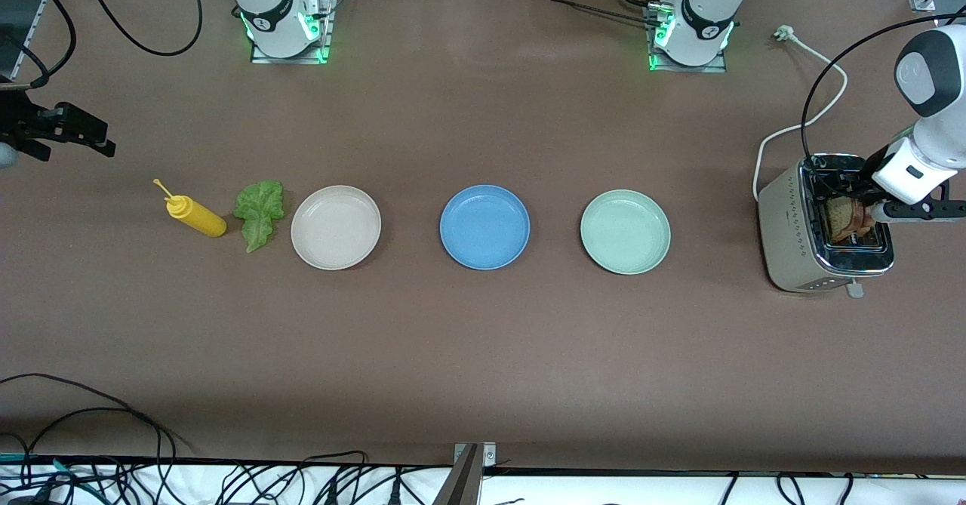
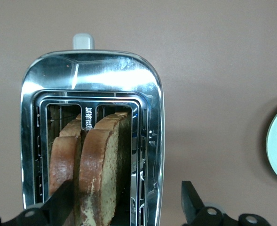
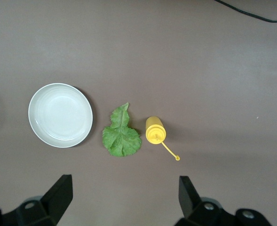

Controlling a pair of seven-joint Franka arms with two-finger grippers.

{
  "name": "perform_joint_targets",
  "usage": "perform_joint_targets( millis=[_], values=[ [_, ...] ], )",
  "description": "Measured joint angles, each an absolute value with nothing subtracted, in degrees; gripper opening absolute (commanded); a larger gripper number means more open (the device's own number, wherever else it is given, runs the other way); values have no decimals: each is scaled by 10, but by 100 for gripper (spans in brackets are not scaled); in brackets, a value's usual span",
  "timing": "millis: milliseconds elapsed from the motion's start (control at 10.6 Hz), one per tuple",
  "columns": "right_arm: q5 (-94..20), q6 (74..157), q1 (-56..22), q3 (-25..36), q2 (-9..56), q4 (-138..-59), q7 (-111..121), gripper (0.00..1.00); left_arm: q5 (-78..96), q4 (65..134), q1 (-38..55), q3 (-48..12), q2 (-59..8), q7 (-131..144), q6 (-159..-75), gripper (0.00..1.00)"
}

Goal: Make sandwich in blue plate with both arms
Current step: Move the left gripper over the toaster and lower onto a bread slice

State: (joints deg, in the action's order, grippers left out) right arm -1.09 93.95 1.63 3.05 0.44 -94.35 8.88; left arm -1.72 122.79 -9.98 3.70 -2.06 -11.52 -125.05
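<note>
With the left gripper (image 2: 124, 207) spread wide over the toaster (image 1: 822, 226) at three o'clock, fingers straddling one bread slice (image 2: 98, 174), it could drag the neighbouring slice (image 2: 63, 162) or tip the toaster. Centre counter, the blue plate (image 1: 484, 226) sits bare; at nine o'clock the right gripper (image 3: 124, 200) hangs open and empty over the counter near the lettuce leaf (image 3: 122, 134).

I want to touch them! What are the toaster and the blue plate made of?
The toaster looks like shiny polished metal: its top mirrors bright light. The blue plate looks like smooth, matte plastic, though it could be glazed ceramic: even colour, soft sheen, no hard glints.
</note>
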Motion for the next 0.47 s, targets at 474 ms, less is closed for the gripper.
perform_joint_targets(
  millis=[474],
  values=[
    [-11, 940, 16, 30, 5, -943, 89, 100, -17, 1228, -100, 37, -33, -115, -1267, 100]
  ],
)
